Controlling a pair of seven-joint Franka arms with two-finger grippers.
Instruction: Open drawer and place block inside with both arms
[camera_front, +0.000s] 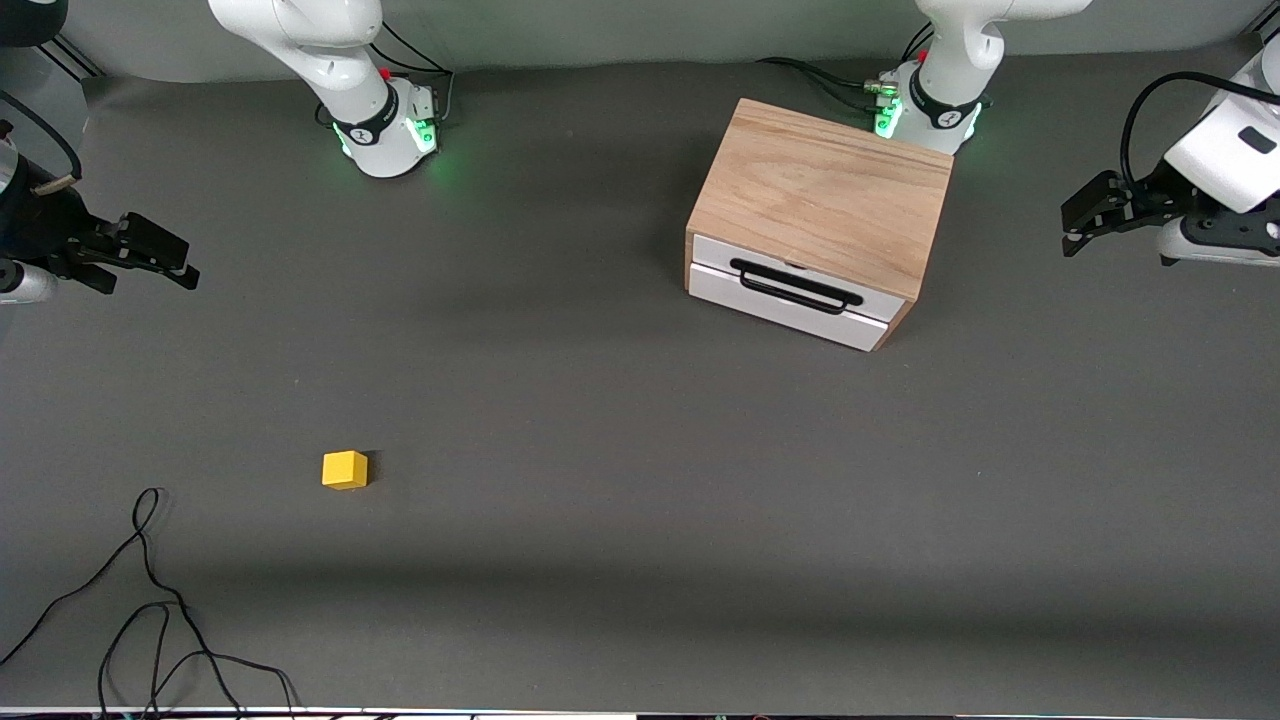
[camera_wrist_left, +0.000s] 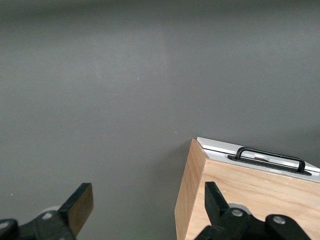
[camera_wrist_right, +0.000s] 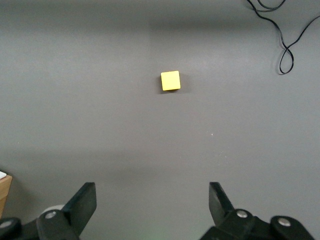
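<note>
Yellow block sits untouched on the table, drawer closed. Both arms wait raised at the table ends; left gripper and right gripper spread, empty.

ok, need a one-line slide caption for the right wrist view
Open right gripper high over the dark table, yellow block lying untouched ahead, black cable nearby.

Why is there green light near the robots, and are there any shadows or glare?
Front view: green lamps on both arm bases tint the dark table; the cabinet and yellow block cast soft shadows, and no glare shows. Left wrist view: the cabinet shades the table beside it. Right wrist view: even light, with faint dark bands.
</note>
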